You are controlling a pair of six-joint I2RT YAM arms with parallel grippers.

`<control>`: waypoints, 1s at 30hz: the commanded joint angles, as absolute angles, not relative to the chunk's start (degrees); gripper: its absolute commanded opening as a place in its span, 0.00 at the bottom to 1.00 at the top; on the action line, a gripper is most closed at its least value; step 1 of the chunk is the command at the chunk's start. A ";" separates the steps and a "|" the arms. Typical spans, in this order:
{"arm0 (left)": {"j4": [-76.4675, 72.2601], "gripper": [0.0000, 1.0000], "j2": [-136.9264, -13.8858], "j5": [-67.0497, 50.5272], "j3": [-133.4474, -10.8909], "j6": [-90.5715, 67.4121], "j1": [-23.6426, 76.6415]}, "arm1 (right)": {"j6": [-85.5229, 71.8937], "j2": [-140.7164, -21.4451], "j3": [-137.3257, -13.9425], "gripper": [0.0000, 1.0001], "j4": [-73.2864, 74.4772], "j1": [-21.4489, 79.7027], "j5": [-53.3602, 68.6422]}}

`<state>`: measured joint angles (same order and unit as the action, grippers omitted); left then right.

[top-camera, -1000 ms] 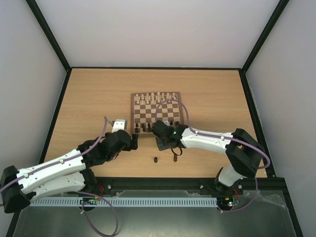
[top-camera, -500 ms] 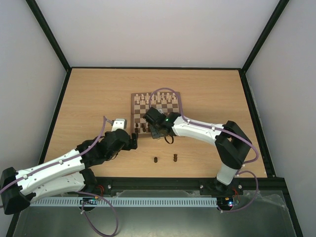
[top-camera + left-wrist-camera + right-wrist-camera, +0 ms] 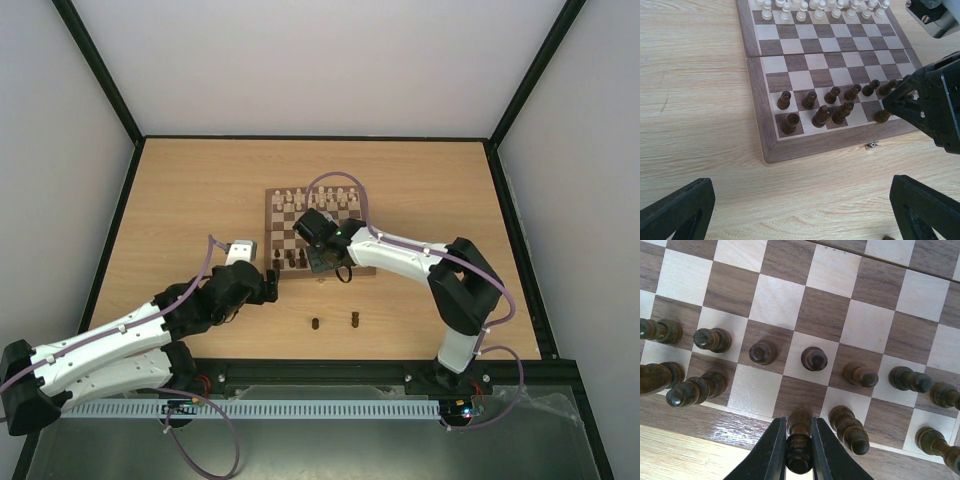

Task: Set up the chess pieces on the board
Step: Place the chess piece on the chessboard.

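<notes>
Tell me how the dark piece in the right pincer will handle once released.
The dark piece looks tall and narrow-based, so it probably tips easily. Turned and rounded, it would likely roll if toppled. It is small and wooden, so probably light and stiff.

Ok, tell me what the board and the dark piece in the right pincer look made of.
The board: wood, seemingly, grain showing in light and dark squares, glossy border. The dark piece in the right pincer: likely stained wood, smooth with a slight shine.

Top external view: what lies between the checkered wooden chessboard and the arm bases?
Two small dark brown wooden chessmen standing on the light wooden table, shown in the top external view.
</notes>
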<state>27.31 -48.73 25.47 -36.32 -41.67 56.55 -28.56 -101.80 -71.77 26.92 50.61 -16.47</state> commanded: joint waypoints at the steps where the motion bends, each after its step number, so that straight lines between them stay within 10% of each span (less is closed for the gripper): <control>1: 26.24 0.99 -48.54 25.26 -36.78 -40.90 56.06 | -27.51 -103.10 -73.23 0.12 29.50 50.27 -15.82; 30: 25.31 0.99 -49.61 24.23 -36.77 -39.84 54.50 | -26.46 -104.25 -73.27 0.12 27.04 48.43 -13.90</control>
